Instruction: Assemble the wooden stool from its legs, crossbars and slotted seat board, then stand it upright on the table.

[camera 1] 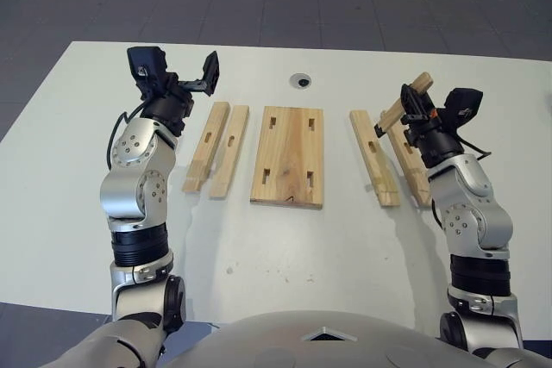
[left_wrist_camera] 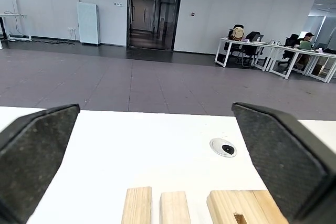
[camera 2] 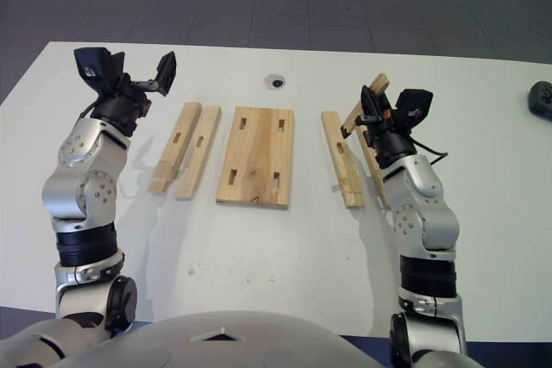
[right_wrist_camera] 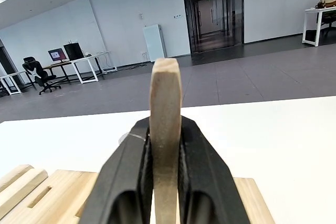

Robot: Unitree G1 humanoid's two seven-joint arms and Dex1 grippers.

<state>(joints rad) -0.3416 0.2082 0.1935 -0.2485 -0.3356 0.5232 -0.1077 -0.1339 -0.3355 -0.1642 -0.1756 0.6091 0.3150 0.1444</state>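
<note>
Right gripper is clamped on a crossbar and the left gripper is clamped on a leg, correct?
Not quite: the left gripper is open and empty, as the left wrist view shows, its fingers wide apart with nothing between them. The right gripper is indeed clamped on a crossbar.

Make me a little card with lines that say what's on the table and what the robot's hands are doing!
table: white, with a round hole near the far edge
seat board: lying flat in the middle, four slots, all bare
left side: two slotted sticks side by side
right side: one slotted stick, and a second stick partly behind the right arm
left gripper: open, empty, raised
right gripper: shut on a wooden stick, held tilted
stool: not built yet
</note>
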